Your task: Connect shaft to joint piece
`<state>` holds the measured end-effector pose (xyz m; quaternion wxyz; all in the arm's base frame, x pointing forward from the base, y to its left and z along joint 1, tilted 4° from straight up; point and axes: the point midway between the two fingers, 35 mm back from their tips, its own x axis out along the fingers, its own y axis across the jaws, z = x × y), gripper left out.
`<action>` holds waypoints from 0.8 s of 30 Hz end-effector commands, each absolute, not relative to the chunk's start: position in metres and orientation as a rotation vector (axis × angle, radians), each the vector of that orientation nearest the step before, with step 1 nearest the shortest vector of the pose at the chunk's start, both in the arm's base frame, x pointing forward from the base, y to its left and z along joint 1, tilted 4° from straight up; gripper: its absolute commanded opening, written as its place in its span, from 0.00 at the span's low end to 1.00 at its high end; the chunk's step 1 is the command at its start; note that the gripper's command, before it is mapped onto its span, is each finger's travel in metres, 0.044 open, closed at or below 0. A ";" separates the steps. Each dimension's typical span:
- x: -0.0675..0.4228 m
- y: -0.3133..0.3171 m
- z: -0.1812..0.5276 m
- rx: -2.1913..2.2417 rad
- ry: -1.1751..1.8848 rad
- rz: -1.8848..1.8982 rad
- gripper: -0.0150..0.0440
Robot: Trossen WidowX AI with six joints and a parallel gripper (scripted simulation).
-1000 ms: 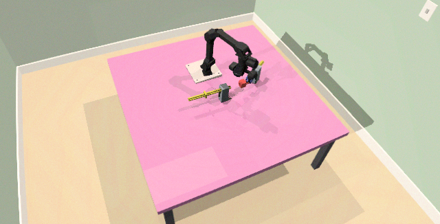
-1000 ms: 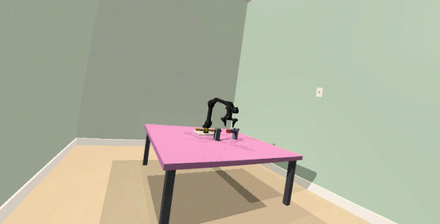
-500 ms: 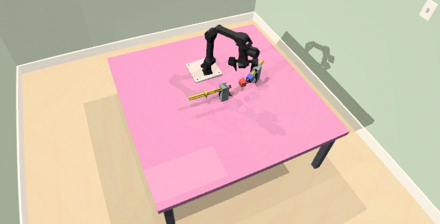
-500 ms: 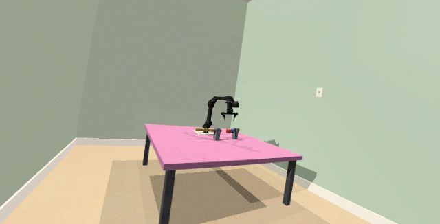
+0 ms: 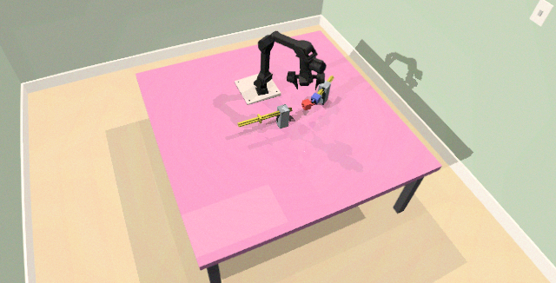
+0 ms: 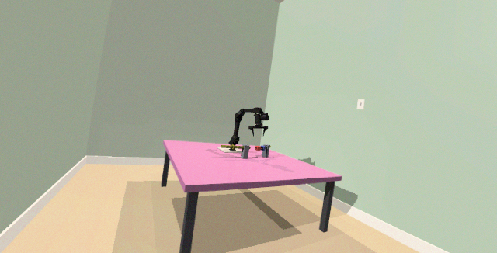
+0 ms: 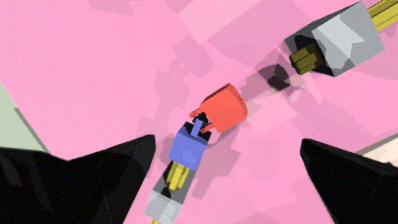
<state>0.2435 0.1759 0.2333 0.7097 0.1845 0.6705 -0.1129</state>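
Note:
The red joint piece (image 5: pixel 307 104) (image 6: pixel 258 148) (image 7: pixel 222 110) hangs on its hinge at the blue fork (image 5: pixel 315 98) (image 7: pixel 188 149) on the fixed shaft (image 7: pixel 177 176). That shaft sits in a grey block (image 5: pixel 325 93) (image 6: pixel 265 151) (image 7: pixel 164 205). In the wrist view the red piece points roughly toward the end of the yellow second shaft (image 5: pixel 248 122) (image 6: pixel 227 146) (image 7: pixel 305 59), with a gap between; its opening is turned out of sight. The second shaft runs through the other grey block (image 5: pixel 283 118) (image 6: pixel 245 152) (image 7: pixel 347 42). My gripper (image 5: pixel 307 87) (image 6: pixel 259 134) (image 7: pixel 227 144) is open and empty above the joint, touching nothing.
The second shaft carries a yellow cross-shaped handle (image 5: pixel 260 118) on its outer part. The white base plate (image 5: pixel 248 94) of the arm stands behind the blocks. Both blocks stand on the pink table (image 5: pixel 217 166) (image 6: pixel 233 173).

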 end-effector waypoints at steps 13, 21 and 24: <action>0.255 0.133 0.208 0.887 1.583 -0.540 1.00; 0.258 0.113 0.198 1.137 1.607 -0.686 1.00; 0.258 0.106 0.194 1.229 1.611 -0.738 1.00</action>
